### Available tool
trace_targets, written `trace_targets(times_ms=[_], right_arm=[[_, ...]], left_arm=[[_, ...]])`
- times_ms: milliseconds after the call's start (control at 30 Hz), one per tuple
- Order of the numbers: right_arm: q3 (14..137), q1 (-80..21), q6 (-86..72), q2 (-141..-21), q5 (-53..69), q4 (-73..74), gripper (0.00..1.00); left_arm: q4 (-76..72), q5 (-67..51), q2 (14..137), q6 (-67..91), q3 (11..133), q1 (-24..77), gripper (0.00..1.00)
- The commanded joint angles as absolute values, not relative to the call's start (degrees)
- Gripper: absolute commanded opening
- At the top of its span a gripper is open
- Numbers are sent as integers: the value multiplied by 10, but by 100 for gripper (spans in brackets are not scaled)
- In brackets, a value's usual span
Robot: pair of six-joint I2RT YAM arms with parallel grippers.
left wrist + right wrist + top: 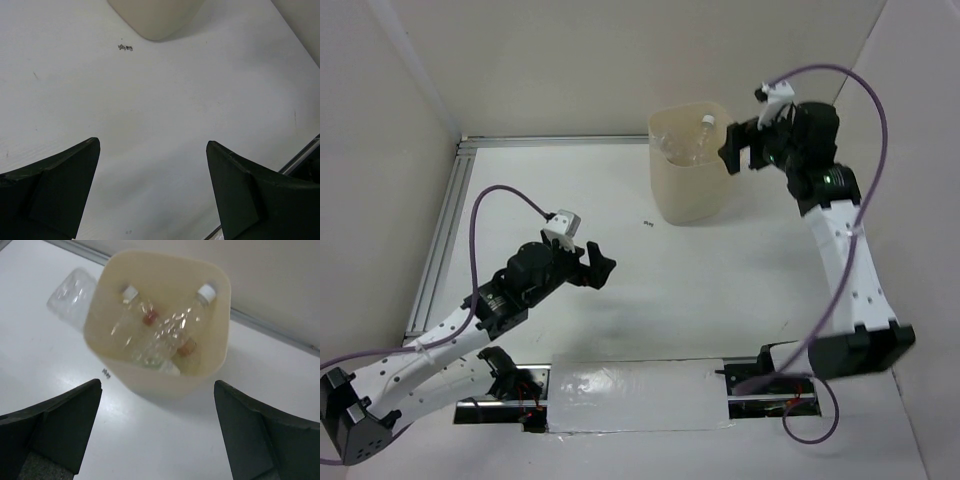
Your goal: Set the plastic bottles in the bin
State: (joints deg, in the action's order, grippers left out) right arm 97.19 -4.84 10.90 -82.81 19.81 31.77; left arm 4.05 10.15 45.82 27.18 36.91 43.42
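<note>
The cream bin point(688, 190) stands at the back of the table and holds several clear plastic bottles point(172, 327) with white caps, plus reddish spots among them. One white cap point(707, 122) shows in the top view. Another clear bottle point(72, 295) lies on the table against the bin's left wall point(92, 335). My right gripper point(742, 150) hovers high by the bin's right rim; in its wrist view the gripper point(157, 385) is open and empty. My left gripper point(600, 262) is over the bare table, left of centre, and its wrist view shows it point(152, 142) open and empty.
A small black mark point(647, 223) is on the table in front of the bin. A metal rail point(445, 230) runs along the left and back edges. White walls close in on three sides. A taped white plate point(635, 395) lies between the arm bases.
</note>
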Motion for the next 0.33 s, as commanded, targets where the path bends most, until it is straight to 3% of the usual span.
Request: trace_targets(times_ms=[0,167,300], right_arm=[[838,-54,104,-701,75,321,100],[670,-54,124,-544,45,315,100],[593,-41,119,-497,29,320,100]], left_arm=[[-5,94,478,269,393,417,100],[-22,62,514,269,403,387,100],[-34,40,544,274,403,363,100]])
